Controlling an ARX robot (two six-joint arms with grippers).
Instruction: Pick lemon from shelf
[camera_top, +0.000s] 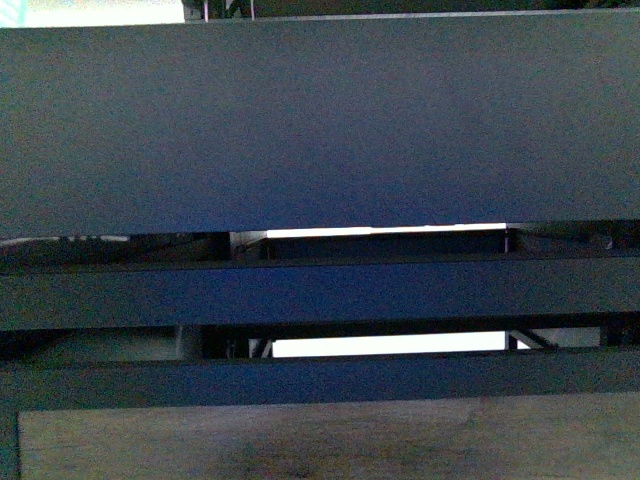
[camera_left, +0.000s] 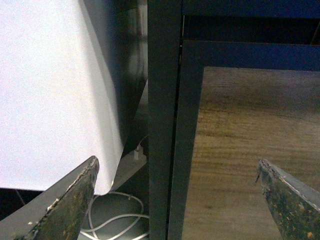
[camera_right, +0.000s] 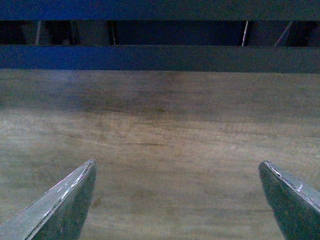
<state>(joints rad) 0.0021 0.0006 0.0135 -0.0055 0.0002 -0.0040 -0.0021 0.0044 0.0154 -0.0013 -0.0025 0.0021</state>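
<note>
The lemon is out of view in every frame. The black metal shelf (camera_top: 320, 120) fills the front view as wide dark tiers with raised front lips, seen very close. My left gripper (camera_left: 177, 200) is open and empty, beside an upright post of the shelf (camera_left: 162, 125). My right gripper (camera_right: 177, 200) is open and empty above a bare wooden board (camera_right: 160, 140), facing a dark shelf rail (camera_right: 160, 57). Neither arm shows in the front view.
A wooden board (camera_top: 330, 440) lies at the bottom of the front view and also shows in the left wrist view (camera_left: 240, 150). A large white sheet (camera_left: 50, 90) hangs beside the post. A white cable (camera_left: 117, 220) coils on the floor below it.
</note>
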